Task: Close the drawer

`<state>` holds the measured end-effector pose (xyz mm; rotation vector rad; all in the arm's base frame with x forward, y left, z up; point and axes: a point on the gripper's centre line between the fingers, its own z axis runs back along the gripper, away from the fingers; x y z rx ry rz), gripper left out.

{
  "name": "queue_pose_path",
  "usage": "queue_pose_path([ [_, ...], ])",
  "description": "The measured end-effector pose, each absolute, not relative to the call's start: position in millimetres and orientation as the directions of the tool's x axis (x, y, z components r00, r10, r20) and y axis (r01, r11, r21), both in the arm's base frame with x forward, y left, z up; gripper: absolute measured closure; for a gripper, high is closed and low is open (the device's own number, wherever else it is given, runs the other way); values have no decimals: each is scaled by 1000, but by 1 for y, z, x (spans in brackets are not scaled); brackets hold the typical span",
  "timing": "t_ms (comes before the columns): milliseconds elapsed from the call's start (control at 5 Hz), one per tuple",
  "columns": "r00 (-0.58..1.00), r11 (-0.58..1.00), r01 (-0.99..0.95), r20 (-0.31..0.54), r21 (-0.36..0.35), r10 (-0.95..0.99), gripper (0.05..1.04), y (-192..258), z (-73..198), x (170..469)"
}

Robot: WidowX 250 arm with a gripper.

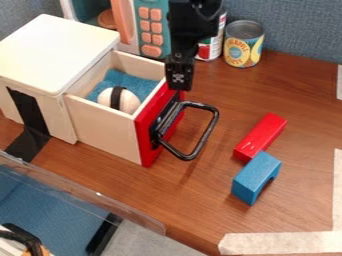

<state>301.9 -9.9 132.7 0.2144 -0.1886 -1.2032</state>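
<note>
one arm [192, 22] hangs near the drawer [103, 129], its pincer [179, 84] pointing down, spread unclear.

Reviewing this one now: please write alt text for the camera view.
A small white cabinet stands with its red-fronted drawer pulled open, showing a blue cloth and a pale round object with a black band. The black gripper hangs above the drawer's front edge, near its black handle. Red and blue blocks lie to the right.
</note>
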Motion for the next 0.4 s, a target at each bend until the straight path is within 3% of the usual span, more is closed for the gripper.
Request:
queue_pose_path([
  [400, 236, 254, 934, 101, 252, -967, 84, -26, 123, 307],
])
